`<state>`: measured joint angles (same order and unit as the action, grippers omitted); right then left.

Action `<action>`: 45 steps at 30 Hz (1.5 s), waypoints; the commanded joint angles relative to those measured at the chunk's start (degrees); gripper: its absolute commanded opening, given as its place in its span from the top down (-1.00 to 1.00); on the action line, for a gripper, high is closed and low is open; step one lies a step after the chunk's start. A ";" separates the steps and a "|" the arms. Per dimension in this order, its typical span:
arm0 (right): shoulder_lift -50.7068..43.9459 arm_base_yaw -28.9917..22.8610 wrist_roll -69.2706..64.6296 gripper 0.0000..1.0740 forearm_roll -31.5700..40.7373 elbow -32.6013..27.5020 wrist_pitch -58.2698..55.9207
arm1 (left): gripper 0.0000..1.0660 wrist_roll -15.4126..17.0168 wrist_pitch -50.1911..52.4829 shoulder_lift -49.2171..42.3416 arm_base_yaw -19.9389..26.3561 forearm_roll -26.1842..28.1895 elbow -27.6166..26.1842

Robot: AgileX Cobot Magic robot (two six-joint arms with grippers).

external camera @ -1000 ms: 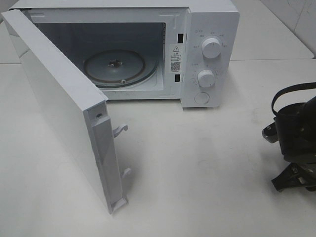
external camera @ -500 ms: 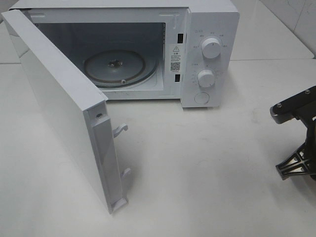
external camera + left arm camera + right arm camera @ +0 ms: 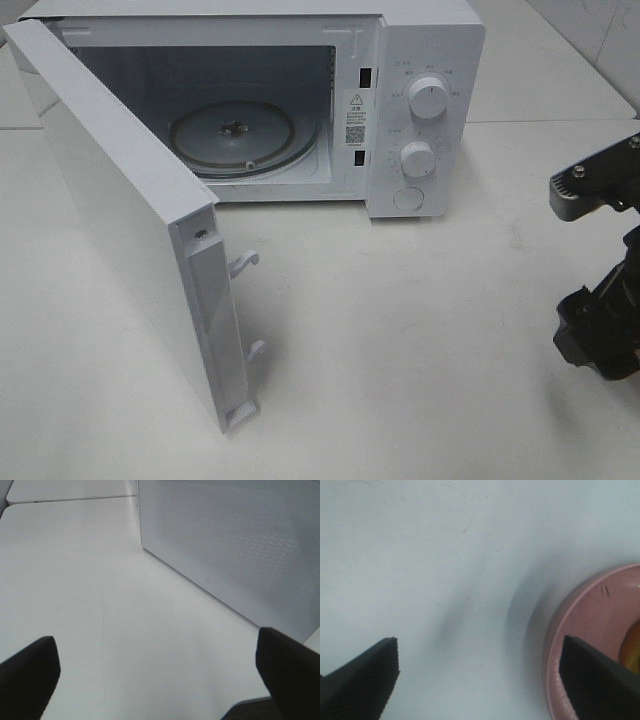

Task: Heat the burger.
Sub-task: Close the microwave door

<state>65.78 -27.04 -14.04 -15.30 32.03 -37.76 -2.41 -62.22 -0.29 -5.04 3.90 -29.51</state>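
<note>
The right gripper [image 3: 479, 677], jaws spread wide and empty, hangs over the white table [image 3: 445, 555] beside a round pink plate [image 3: 585, 625] carrying the golden-brown burger [image 3: 632, 650], barely visible at the frame's edge. The left gripper [image 3: 160, 667] also gapes wide. Farther off, the white microwave [image 3: 425, 60] stands with its door [image 3: 120, 210] open, its glass turntable [image 3: 240, 140] bare.

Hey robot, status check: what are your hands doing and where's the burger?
Both grippers open, empty. Right gripper above pink plate; burger barely visible at frame edge. Microwave door open, turntable bare.
</note>
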 commanded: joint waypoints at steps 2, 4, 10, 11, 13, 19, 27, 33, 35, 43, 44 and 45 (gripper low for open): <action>-4.76 0.17 5.90 -0.63 5.21 0.34 -2.64 | -0.87 0.11 0.74 -0.86 0.17 0.29 -0.06; -8.37 0.17 8.37 -0.59 9.11 0.34 -3.55 | -0.87 0.11 0.74 -0.86 0.17 0.29 -0.06; -13.69 0.17 10.26 -0.55 12.15 0.34 -5.27 | -0.87 0.11 0.74 -0.86 0.17 0.29 -0.06; -16.21 0.17 10.26 -0.54 12.09 0.34 -6.76 | -0.87 0.11 0.74 -0.86 0.17 0.29 -0.06; -19.08 0.17 10.26 -0.53 11.97 0.34 -8.65 | -0.87 0.11 0.74 -0.86 0.17 0.29 -0.06; -27.73 0.17 10.26 -0.50 11.80 0.34 -14.78 | -0.87 0.11 0.74 -0.86 0.17 0.29 -0.06; -41.71 3.72 10.26 -0.46 11.63 0.34 -20.17 | -0.87 0.11 0.74 -0.86 0.17 0.29 -0.06; -48.41 8.02 10.26 -0.42 11.75 0.29 -20.86 | -0.87 0.11 0.74 -0.86 0.17 0.29 -0.06; -50.53 9.68 9.80 -0.42 11.75 0.17 -20.80 | -0.87 0.11 0.74 -0.86 0.17 0.29 -0.06; -59.01 15.36 9.85 -0.42 11.86 -3.44 -19.25 | -0.87 0.11 0.74 -0.86 0.17 0.29 -0.06; -59.82 15.81 9.80 -0.42 11.86 -3.44 -19.25 | -0.87 0.11 0.74 -0.86 0.17 0.29 -0.06; -59.82 15.81 9.80 -0.42 11.86 -3.44 -19.25 | -0.87 0.11 0.74 -0.86 0.17 0.29 -0.06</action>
<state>6.53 -11.75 -4.18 -3.21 28.71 -57.75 -2.41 -62.22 -0.29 -5.04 3.90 -29.51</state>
